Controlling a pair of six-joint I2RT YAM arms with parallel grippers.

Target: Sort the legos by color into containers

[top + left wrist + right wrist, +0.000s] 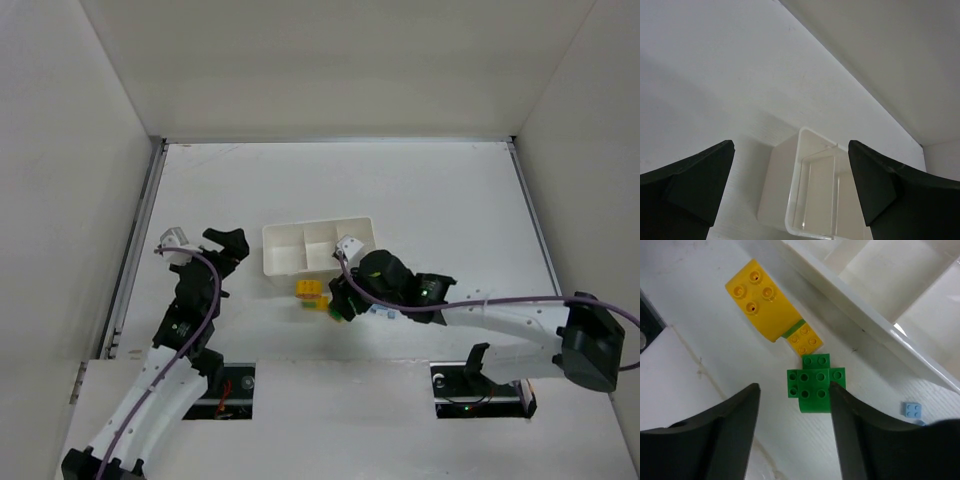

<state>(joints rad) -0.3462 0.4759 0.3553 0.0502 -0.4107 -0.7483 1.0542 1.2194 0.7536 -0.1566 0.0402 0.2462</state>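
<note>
Top view: white tray [285, 272] sits mid-table [430, 190], three compartments in a row left to right. The legos lie on the table just near of the tray's near wall. The right gripper [340, 300] is down over them and hides most of the pile. Only a yellow brick [310, 291], a bit of green [328, 306] and some light-blue bits [380, 314] show there.

The right wrist view fills in the pile:
- a large yellow brick [762, 302] farthest left
- a small yellow-orange brick [805, 338] touching it
- a green brick [812, 390] just beside that
- one tiny light-blue brick [912, 410] apart on the right, near the tray wall [865, 315]

All are outside the tray. The right gripper [795, 386] has its jaws apart with the green brick between the tips. The right finger [860, 440] overlaps the brick's edge; can't tell if it touches.

The left gripper [235, 250] is just left of the tray, clear of the legos. The left wrist view shows its jaws [791, 145] wide apart, holding nothing, pointed at the tray's left end [775, 185]. No legos are in that view.
</note>
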